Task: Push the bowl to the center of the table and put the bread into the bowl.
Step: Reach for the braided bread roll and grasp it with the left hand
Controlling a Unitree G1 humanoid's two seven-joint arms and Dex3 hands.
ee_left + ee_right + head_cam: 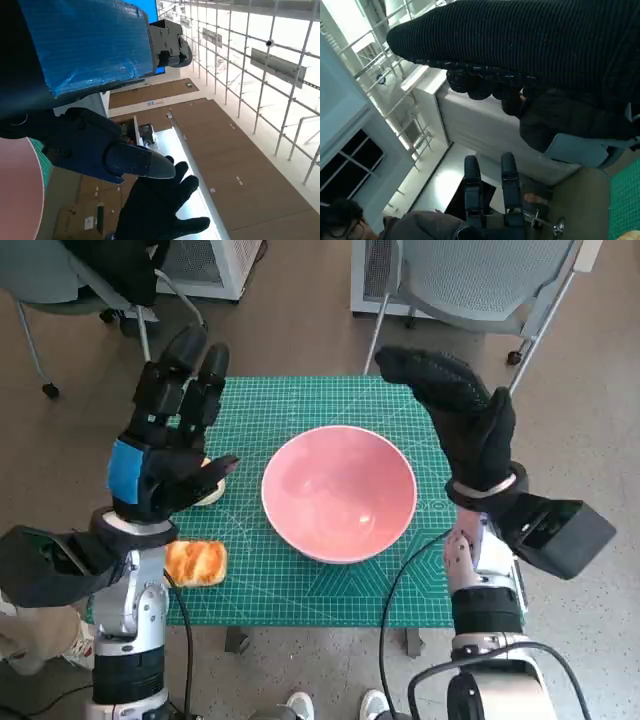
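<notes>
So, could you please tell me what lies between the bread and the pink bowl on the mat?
In the head view, only bare green cutting mat separates the bread from the pink bowl; nothing else sits on that stretch.

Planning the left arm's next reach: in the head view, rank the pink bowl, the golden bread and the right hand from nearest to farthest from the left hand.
1. Bread, just below the left hand, by the mat's near-left edge.
2. Bowl, to its right, mid-mat.
3. Right hand, beyond the bowl, far right.
</notes>
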